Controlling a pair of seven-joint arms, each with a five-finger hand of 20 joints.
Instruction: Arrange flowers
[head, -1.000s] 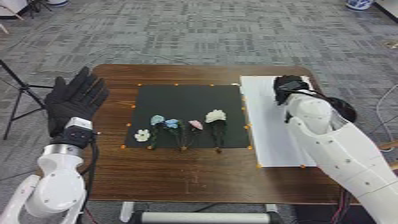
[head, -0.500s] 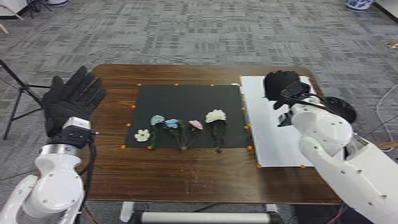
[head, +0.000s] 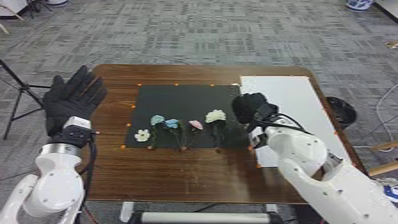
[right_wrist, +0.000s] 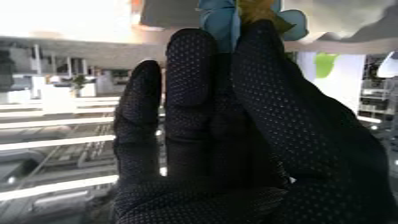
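On the black mat (head: 178, 97) lie a small white blossom (head: 142, 135), a light blue flower (head: 157, 120), a blue flower (head: 171, 123), a pink flower (head: 195, 124) and a fuller white flower (head: 216, 116), most with stems. My right hand (head: 252, 106) is over the mat's right edge, beside the fuller white flower, its fingers curled. In the right wrist view the right hand (right_wrist: 213, 130) has bent fingers, the thumb closed toward them; a blue shape (right_wrist: 216, 22) shows beyond the tips, and contact cannot be told. At the table's left edge my left hand (head: 73, 97) is open, apart from the flowers.
White paper (head: 289, 97) lies right of the mat, partly under my right arm. The brown table (head: 178, 175) extends in front of the mat. A dark round container (head: 341, 111) stands past the right edge, and a tripod (head: 21, 89) is at the left.
My right hand has come from the far part of the white paper leftward and nearer, to the mat's right edge. The flowers and my left hand show no clear movement.
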